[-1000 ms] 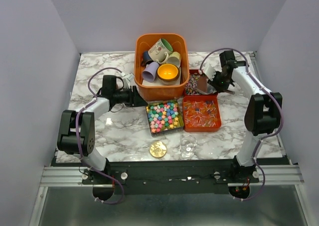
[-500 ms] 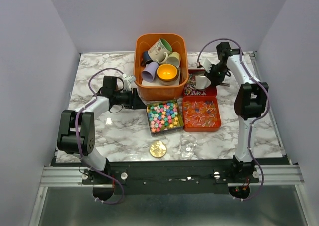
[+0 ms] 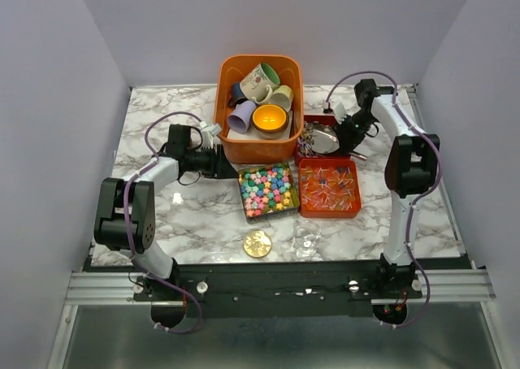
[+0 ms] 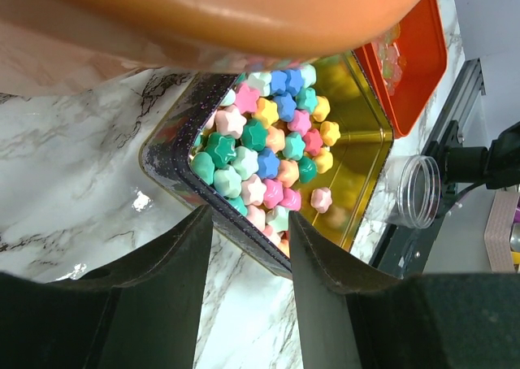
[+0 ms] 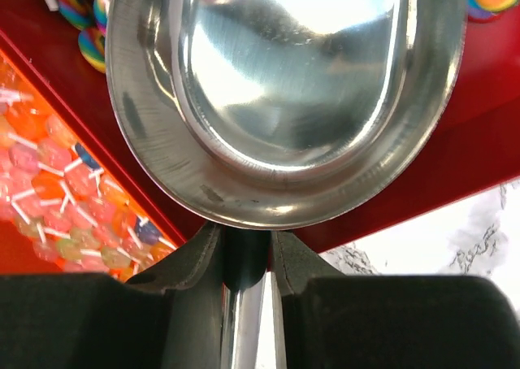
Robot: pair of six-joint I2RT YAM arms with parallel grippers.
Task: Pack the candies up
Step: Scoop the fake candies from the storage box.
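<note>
Moved: over the last second the right arm's elbow has swung in toward the trays, and the scoop (image 3: 322,140) stays over the red tray (image 5: 487,101).
Nearest me: gold lid (image 3: 257,244) and clear jar (image 3: 307,237).
Star candies (image 3: 268,188): multicolour, in the tin (image 4: 166,166).
Orange-red candies (image 3: 329,186): in the orange tray (image 3: 329,213), just beside the tin.
Left gripper (image 4: 250,219): jaws partly apart, empty, at the tin's corner.
Right gripper (image 5: 244,239): clamped on the scoop handle.
Far: orange bin (image 3: 258,151) of mugs (image 3: 262,80).

Orange bin (image 4: 244,15): blurred, cropped by the upper edge, covering some star candies (image 4: 268,154). Scoop (image 5: 284,101): bowl and handle both cropped.
</note>
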